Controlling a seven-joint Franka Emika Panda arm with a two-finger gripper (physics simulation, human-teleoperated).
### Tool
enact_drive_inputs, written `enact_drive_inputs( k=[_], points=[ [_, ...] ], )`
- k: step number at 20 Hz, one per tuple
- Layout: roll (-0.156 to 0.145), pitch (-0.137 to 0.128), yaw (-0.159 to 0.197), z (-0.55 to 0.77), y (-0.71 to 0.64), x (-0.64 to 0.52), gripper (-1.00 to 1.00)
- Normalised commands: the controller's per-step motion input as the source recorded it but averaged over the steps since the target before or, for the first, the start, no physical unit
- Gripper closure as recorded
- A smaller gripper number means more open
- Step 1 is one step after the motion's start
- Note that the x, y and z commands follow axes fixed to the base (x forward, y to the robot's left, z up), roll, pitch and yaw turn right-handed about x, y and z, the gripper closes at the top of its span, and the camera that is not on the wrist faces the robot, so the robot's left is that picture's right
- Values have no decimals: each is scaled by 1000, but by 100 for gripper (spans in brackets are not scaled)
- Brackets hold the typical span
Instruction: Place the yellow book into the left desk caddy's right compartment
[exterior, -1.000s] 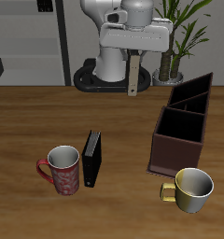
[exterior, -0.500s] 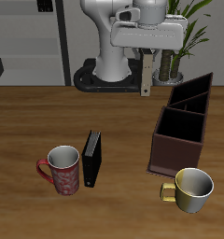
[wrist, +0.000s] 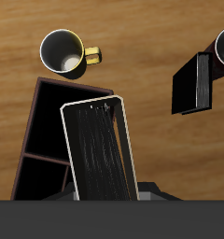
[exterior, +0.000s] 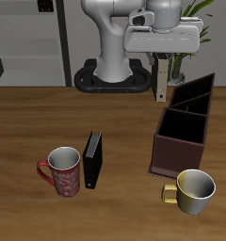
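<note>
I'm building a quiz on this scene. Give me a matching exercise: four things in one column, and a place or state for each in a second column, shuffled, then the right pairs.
Things:
1. yellow book
2. left desk caddy
3. black book
4. yellow mug

Places or states:
A. stands upright beside the red mug
B. held in the tool, above the table
C. near the table's front edge, before the caddy
D. open-top box with inner dividers

Pairs: 1-B, 2-D, 3-A, 4-C

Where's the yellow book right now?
The yellow book hangs upright in the gripper, in the air at the back of the table, just beside the desk caddy's far end, not yet inside it.
</note>
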Motion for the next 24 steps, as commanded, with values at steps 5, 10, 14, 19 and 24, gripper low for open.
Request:
enact_drive_inputs(
  k=[5,10,14,19,24],
  points=[
    [40,17,7,-8,340,172,100],
    [18,-22,17,46,217,108,100],
    [18,-37,-6,112,154,216,100],
    [27,-11,-9,-17,120,116,100],
    [24,1,-10,-80,130,80,100]
  ],
)
